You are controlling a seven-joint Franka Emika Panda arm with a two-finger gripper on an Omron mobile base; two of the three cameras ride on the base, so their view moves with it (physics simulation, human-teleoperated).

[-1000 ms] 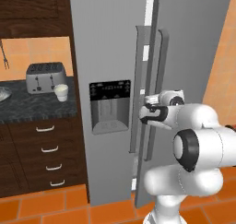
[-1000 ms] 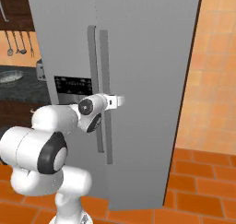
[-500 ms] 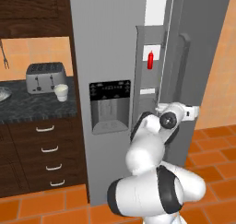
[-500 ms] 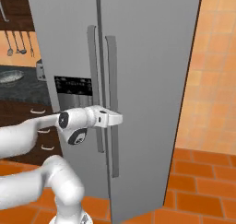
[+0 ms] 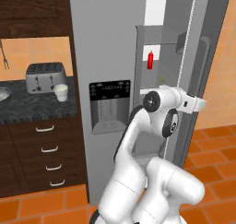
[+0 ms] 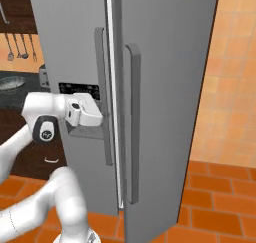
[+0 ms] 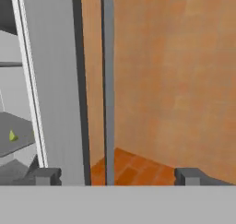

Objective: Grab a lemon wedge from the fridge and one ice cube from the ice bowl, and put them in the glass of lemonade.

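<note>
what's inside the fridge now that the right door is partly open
Inside the fridge, a slim red bottle stands on an upper shelf and the lemon wedge lies on the same one. The closed left door and the arm hide the rest.

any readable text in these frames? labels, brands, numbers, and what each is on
None can be read.
Dispenser panel on the fridge: a row of pale marks, too small and blurred to read.
Red bottle on the fridge shelf: no label legible.
Toaster: no brand visible.
Glass of lemonade: plain, no marking.
</note>
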